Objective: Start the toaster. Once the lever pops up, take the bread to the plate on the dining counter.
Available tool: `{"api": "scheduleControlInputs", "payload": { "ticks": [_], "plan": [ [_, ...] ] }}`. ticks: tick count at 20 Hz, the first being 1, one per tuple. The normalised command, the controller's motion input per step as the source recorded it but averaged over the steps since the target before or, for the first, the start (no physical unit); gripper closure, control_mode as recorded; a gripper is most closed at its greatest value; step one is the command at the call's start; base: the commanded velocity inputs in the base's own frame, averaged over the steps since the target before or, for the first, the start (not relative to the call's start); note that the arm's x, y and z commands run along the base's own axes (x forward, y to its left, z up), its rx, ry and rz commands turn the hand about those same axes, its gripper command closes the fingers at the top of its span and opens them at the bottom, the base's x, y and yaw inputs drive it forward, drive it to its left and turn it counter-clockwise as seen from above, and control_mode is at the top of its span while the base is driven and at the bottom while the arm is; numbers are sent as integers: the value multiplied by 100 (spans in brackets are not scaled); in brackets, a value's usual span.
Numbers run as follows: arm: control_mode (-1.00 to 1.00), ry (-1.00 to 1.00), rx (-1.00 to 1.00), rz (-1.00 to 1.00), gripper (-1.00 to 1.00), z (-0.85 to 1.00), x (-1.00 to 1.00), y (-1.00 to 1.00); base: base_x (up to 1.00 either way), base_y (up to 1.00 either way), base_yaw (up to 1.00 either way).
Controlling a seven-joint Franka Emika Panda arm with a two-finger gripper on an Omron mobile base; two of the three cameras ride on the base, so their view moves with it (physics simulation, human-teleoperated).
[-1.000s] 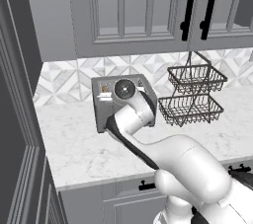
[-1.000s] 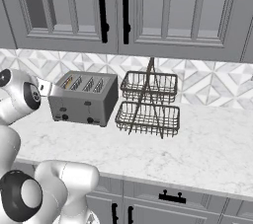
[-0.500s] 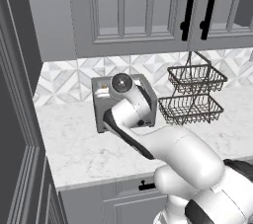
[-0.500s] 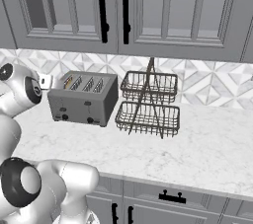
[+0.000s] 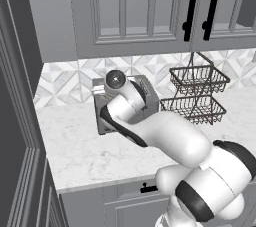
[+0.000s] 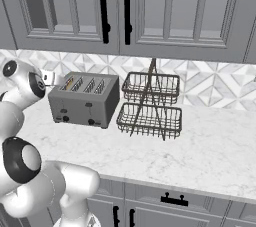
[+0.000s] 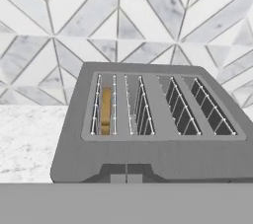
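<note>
While edging up and nearer this past second, now looks down on toaster (image 6: 85,100) standing on countertop (image 6: 200,151), bread (image 7: 105,109) sunk in end slot; lever press probably next; cannot tell whether pincer open or closed.

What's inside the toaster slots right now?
In the hand view the toaster has four slots. The leftmost one holds the bread, standing on edge with its golden top showing; its lower part is hidden in the slot. The other three show only wire guides.
</note>
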Motion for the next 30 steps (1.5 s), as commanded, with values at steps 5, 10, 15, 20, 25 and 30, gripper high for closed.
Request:
{"api": "scheduleControlInputs", "payload": {
  "ticks": [5,10,15,20,25,30],
  "plan": [
    [-100,0,0,0,100,0,15,10,0,0,0],
    [-100,0,0,0,100,0,0,0,0,0,0],
    [-100,4,0,0,100,0,0,0,0,0,0],
    [-100,12,0,0,100,0,0,0,0,0,0],
    [-100,2,-4,0,100,0,0,0,0,0,0],
    [-100,1,-7,0,100,0,0,-5,0,0,0]
  ]
}}
